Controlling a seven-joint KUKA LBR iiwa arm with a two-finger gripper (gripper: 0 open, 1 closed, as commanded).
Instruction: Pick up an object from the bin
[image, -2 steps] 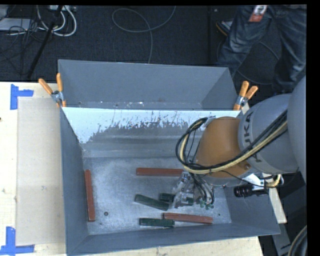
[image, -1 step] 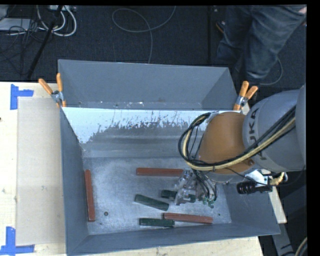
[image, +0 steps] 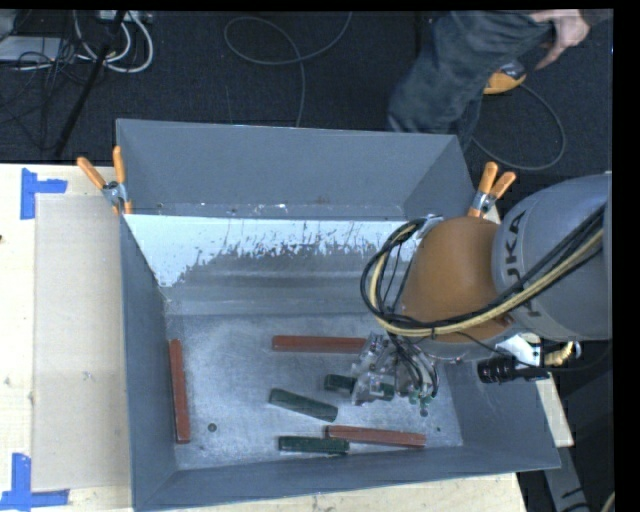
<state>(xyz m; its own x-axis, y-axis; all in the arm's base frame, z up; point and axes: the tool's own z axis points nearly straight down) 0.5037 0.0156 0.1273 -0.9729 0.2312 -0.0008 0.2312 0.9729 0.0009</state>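
My gripper (image: 383, 380) hangs low over the right half of the bin floor, under the orange wrist cover. A small dark green block (image: 336, 382) lies right against its left side, partly hidden by it. A reddish-brown bar (image: 318, 343) lies flat just behind the gripper, its right end running under the gripper. Another reddish-brown bar (image: 376, 436) lies in front of it, near the bin's front wall. A longer dark green block (image: 303, 404) rests to the front left, tilted.
Another dark green block (image: 313, 445) lies along the front wall, touching the front bar's left end. A third reddish-brown bar (image: 180, 390) lies lengthwise by the left wall. The arm and its cables cover the bin's right side.
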